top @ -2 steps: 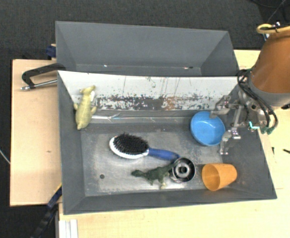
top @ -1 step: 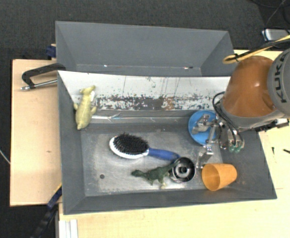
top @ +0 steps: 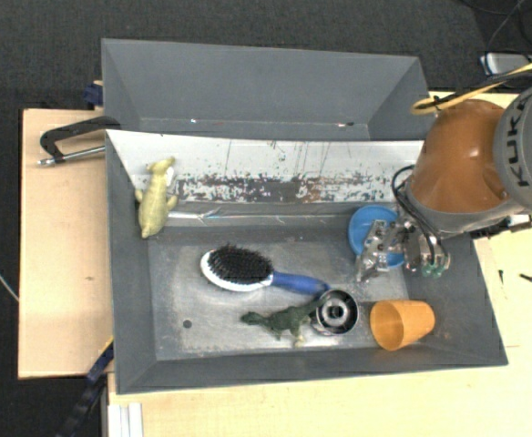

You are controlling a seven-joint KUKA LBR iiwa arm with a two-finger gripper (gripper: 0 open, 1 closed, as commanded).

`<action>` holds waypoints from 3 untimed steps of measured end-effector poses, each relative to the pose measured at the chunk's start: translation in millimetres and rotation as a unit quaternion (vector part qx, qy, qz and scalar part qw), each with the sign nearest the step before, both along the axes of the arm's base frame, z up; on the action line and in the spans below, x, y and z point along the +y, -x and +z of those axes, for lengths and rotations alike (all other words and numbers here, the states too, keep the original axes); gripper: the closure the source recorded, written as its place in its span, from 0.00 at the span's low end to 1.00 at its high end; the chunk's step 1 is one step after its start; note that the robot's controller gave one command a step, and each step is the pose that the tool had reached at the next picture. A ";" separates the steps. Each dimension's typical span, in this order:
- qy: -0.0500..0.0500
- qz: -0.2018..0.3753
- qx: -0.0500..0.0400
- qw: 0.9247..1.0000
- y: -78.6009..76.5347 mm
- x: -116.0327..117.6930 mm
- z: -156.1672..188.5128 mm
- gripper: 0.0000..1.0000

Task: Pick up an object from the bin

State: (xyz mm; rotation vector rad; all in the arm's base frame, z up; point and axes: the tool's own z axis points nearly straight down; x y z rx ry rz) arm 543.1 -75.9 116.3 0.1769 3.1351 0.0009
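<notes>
Grey bin [top: 184, 289] has your gripper [top: 395, 260] low near its right end, over the blue round thing [top: 364, 226], probably lining up a grasp; open or closed, you cannot tell.

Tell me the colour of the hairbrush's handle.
Blue. The hairbrush handle lies mid-bin, pointing right, and shows plainly in the camera view.
</notes>
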 end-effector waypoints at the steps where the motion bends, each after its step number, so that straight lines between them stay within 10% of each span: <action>1: -0.001 -0.065 -0.001 0.998 -7.4 5.6 -44.3 1.00; 2: -0.001 -0.063 0.000 0.998 -6.8 6.8 -43.8 0.00; 3: -0.001 0.055 0.001 0.998 50.1 69.2 -8.8 0.00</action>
